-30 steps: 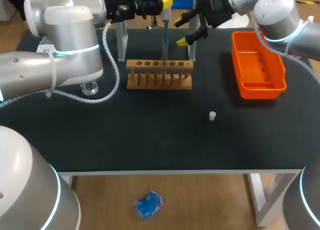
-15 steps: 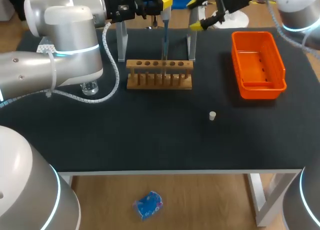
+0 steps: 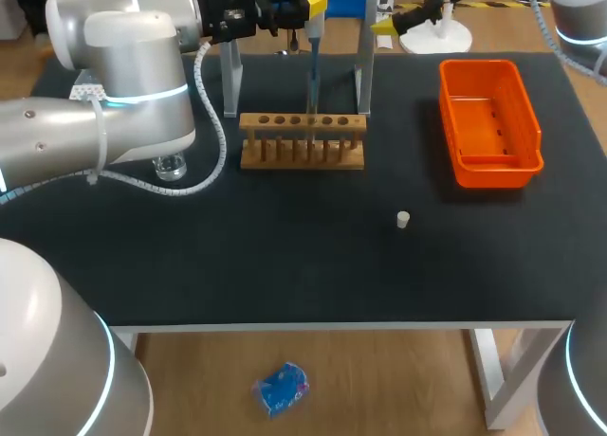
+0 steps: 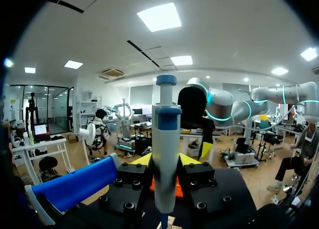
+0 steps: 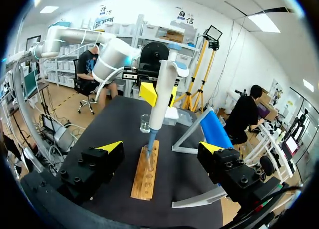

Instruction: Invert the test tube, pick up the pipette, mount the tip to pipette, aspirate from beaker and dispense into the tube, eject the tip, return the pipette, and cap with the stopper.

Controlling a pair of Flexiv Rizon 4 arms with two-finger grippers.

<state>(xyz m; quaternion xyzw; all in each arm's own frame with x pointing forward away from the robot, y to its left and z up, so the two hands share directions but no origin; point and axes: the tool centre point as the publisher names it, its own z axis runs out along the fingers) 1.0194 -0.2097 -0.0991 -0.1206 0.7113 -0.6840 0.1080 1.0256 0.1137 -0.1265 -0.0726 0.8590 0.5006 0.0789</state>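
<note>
My left gripper (image 3: 313,4) is shut on the white and blue pipette (image 3: 311,47) at the table's far middle. In the left wrist view the pipette (image 4: 165,154) stands upright between the yellow fingertips (image 4: 142,160). Its tip points down into a test tube (image 5: 148,160) in the wooden rack (image 3: 302,140). My right gripper (image 3: 383,5) hangs open at the back edge, right of the pipette, with nothing in it. In the right wrist view this gripper (image 5: 161,148) faces the pipette (image 5: 162,97) and rack (image 5: 144,173). A white stopper (image 3: 403,219) lies right of centre. The beaker (image 3: 171,166) shows partly under my left arm.
An orange bin (image 3: 488,123) stands at the right. The grey pipette stand (image 3: 364,76) with its blue top straddles the far side behind the rack. My left arm's big joint (image 3: 114,85) hangs over the table's left part.
My right gripper has drawn back and up from beside the pipette to the table's far edge, still open. My left arm and the pipette have stayed put.
</note>
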